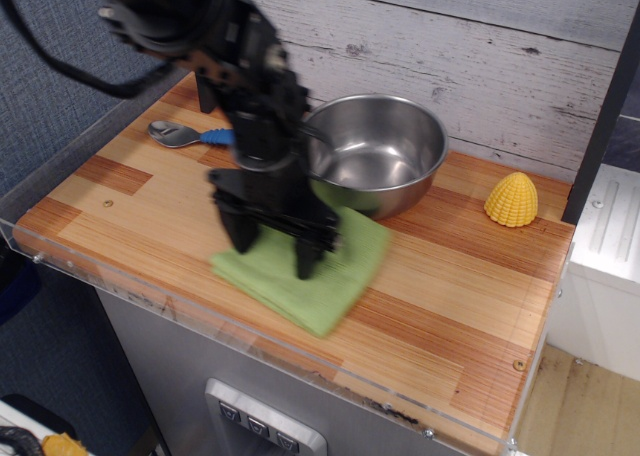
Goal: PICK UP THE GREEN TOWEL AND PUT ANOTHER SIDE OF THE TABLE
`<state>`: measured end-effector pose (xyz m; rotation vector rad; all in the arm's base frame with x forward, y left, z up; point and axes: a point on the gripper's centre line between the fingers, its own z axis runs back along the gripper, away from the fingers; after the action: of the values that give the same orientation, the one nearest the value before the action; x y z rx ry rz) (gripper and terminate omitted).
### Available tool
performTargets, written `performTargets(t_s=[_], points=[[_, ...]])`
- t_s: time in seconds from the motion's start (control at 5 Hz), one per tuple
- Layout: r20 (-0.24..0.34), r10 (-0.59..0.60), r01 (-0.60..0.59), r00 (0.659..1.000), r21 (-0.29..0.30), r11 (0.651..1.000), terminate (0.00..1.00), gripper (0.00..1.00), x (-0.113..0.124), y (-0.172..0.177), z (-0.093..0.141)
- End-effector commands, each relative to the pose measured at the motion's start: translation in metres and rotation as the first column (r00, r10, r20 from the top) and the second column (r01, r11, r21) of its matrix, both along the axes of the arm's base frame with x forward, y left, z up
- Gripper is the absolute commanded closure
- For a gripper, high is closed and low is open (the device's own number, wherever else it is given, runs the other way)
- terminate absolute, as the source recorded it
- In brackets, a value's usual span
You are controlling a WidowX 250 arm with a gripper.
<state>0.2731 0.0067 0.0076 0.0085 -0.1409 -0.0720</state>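
Observation:
The green towel (pixel 322 281) lies flat on the table (pixel 450 306) near the front edge, just in front of the steel bowl. My gripper (pixel 272 253) stands upright over the towel's left half. Its two black fingers are spread apart and their tips (pixel 306 264) rest on the cloth, pinching no fold of it that I can see. The arm hides the towel's back left part and is motion-blurred.
A steel bowl (pixel 390 156) stands right behind the towel, touching or nearly touching it. A spoon with a blue handle (pixel 178 133) lies at the back left. A yellow corn toy (pixel 511 199) sits at the back right. A clear acrylic rim (pixel 150 301) edges the table.

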Motion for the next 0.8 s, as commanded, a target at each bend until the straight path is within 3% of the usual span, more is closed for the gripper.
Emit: performTargets(t_s=[0.0, 0.2, 0.6], points=[[0.036, -0.199, 0.200, 0.979, -0.008, 0.980, 0.00, 0.00, 0.000, -0.074, 0.006], [0.044, -0.266, 0.267, 0.963, -0.016, 0.963, 0.00, 0.00, -0.007, -0.093, 0.007], [0.052, -0.250, 0.252, 0.967, -0.026, 0.967, 0.00, 0.00, -0.010, -0.097, 0.015]])
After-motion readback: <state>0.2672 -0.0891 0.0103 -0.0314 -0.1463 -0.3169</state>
